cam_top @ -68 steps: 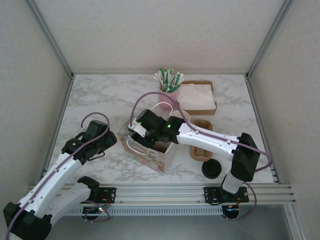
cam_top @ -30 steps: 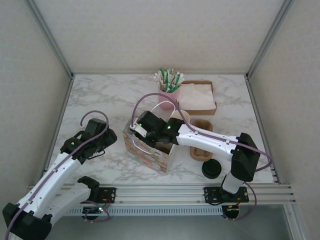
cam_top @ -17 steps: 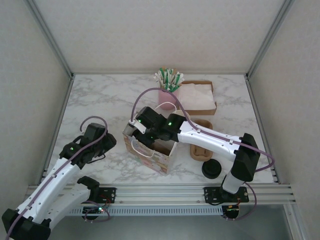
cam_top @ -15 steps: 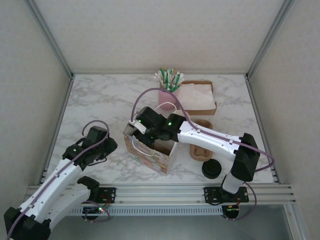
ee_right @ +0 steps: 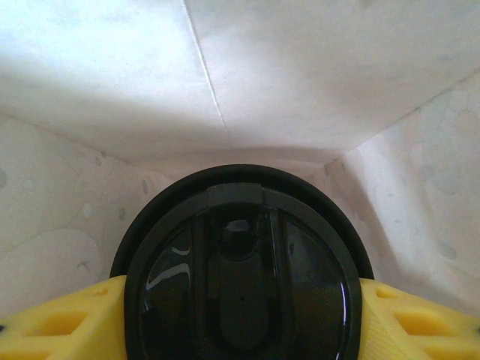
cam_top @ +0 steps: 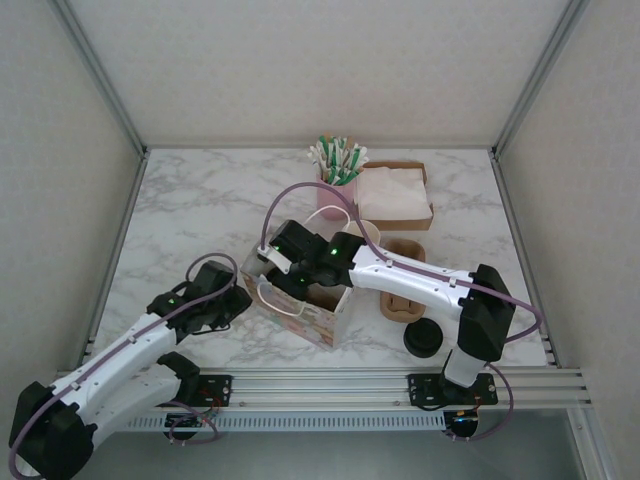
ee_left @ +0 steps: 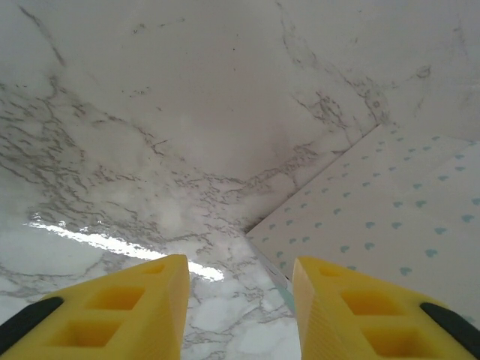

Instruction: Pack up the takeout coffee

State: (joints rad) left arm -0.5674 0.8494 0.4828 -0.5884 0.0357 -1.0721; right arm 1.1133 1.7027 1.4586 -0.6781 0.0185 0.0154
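Black-lidded takeout coffee (ee_right: 240, 270) gripped by right end effector (ee_right: 240, 324), inside bag (ee_right: 112, 90).

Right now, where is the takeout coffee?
In the right wrist view the takeout coffee is held by the right gripper inside the patterned paper bag. From above, that bag stands mid-table, just left of the cardboard cup carrier.

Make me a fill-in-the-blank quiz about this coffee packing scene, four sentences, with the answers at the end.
The right gripper grips the takeout coffee, whose lid is ____. The coffee is held ____ the paper bag. The left gripper has ____ between its fingers. The green-and-white sticks stand in a ____ cup.
Missing words: black; inside; nothing; pink.
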